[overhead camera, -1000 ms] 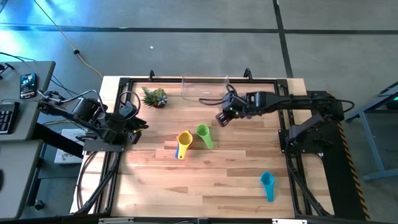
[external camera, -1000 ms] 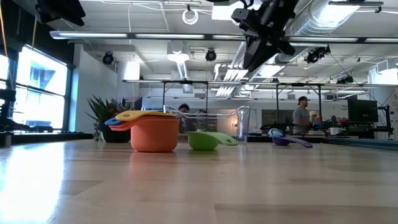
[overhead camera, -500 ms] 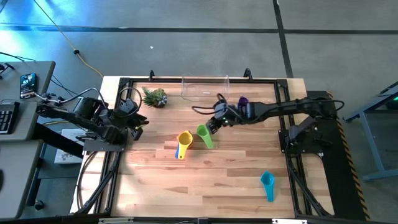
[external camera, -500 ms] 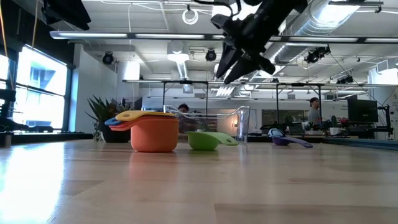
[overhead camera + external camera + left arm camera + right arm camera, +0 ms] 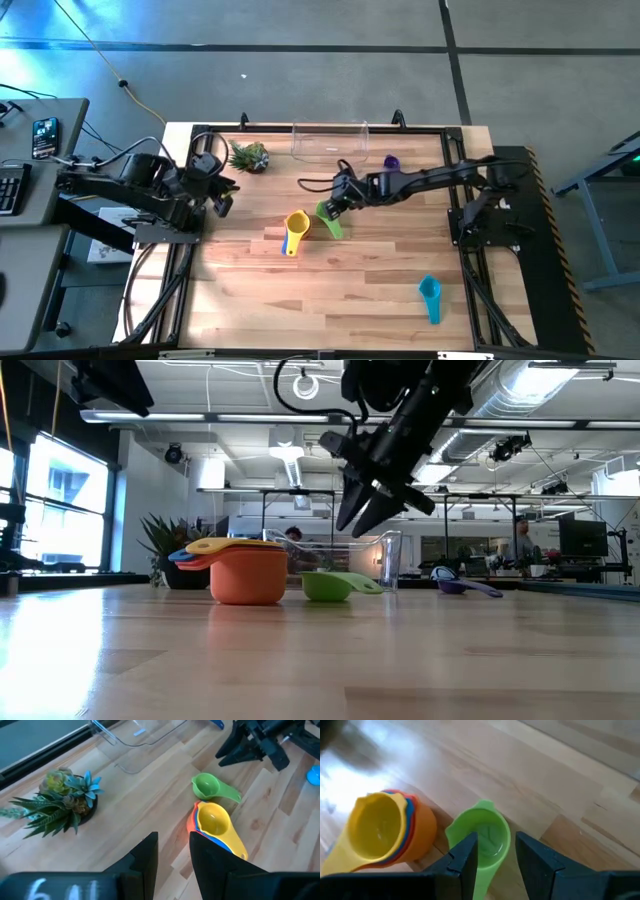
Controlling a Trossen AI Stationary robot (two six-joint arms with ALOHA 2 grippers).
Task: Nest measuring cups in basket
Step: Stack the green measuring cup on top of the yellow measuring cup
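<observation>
Right gripper (image 5: 333, 206) is extended toward worktop (image 5: 350, 280) centre, poised directly above the bowl of the green cup (image 5: 328, 218). Its jaws stand partly apart with nothing between them; in the low view they hang clear above the cup, not touching it.

Green cup lies near centre, bowl toward 12 o'clock, handle toward 6. Just beside it at 9 o'clock sits the nested stack (image 5: 295, 231), yellow cup uppermost, with orange, red and blue showing beneath in the wrist views.

Purple cup (image 5: 390, 162) rests at about 1 o'clock from centre, near the basket. Teal cup (image 5: 430, 297) lies well apart at 4 o'clock, near the front right corner.

Basket (image 5: 329, 141) stands at 12 o'clock against the far edge; no cup is seen inside it.

Left gripper (image 5: 222, 198) waits at 9 o'clock by the left edge, jaws narrowly apart, holding nothing. A plant (image 5: 247, 156) sits at 11 o'clock.
</observation>
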